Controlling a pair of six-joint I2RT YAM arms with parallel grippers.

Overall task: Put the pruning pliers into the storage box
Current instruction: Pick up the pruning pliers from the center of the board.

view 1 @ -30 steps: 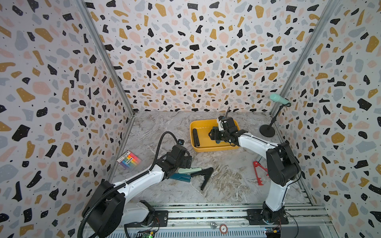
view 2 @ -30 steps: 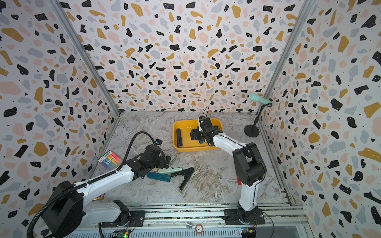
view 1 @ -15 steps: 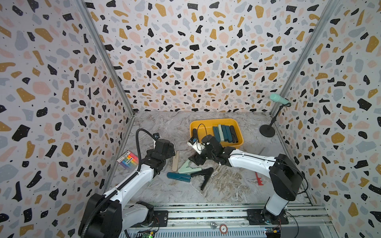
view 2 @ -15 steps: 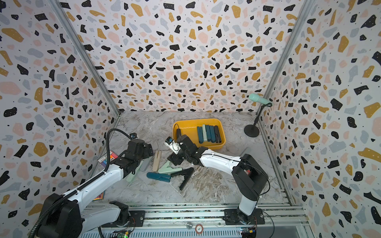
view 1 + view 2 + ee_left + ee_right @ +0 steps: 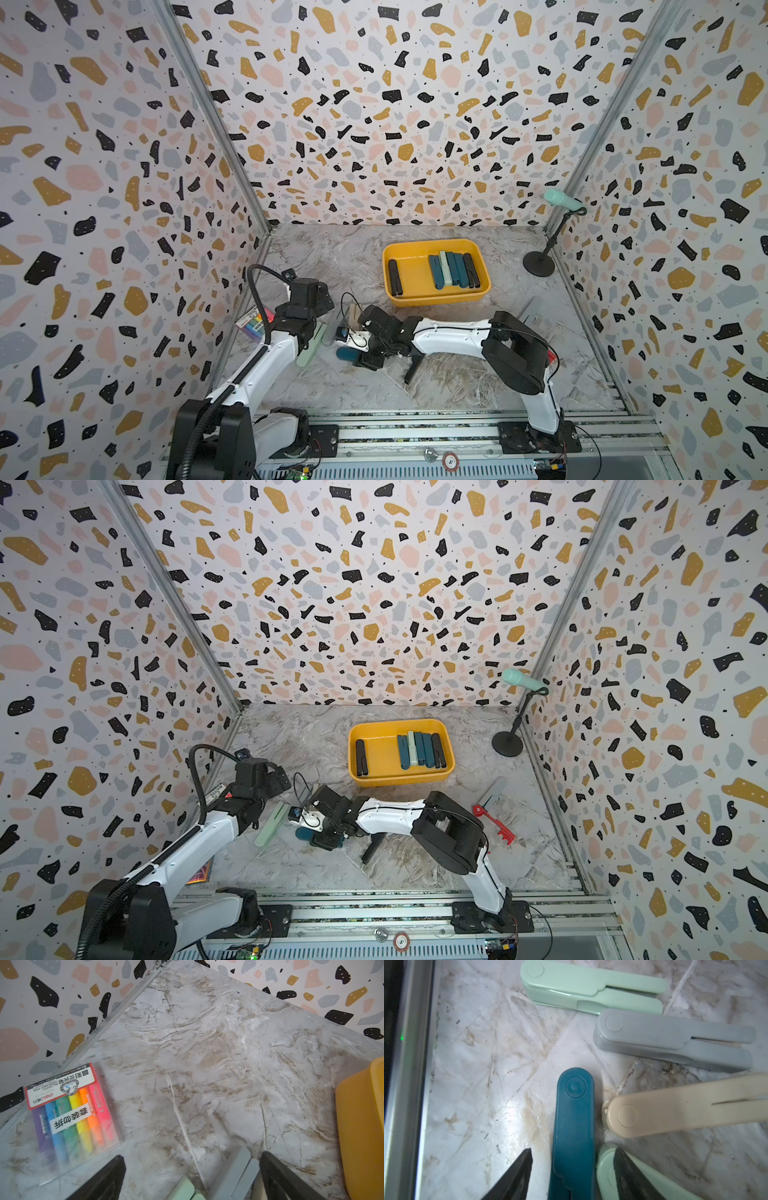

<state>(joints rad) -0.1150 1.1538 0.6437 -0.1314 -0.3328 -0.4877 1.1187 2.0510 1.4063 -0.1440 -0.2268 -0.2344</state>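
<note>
Right wrist view: right end effector (image 5: 573,1149) straddles untouched, cropped teal pliers (image 5: 574,1115); left end effector (image 5: 192,1155) spread wide.

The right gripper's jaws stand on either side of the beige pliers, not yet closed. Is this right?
Not quite. In the right wrist view the right gripper straddles the dark teal pliers, not yet closed; the beige pliers lie beside them.
</note>
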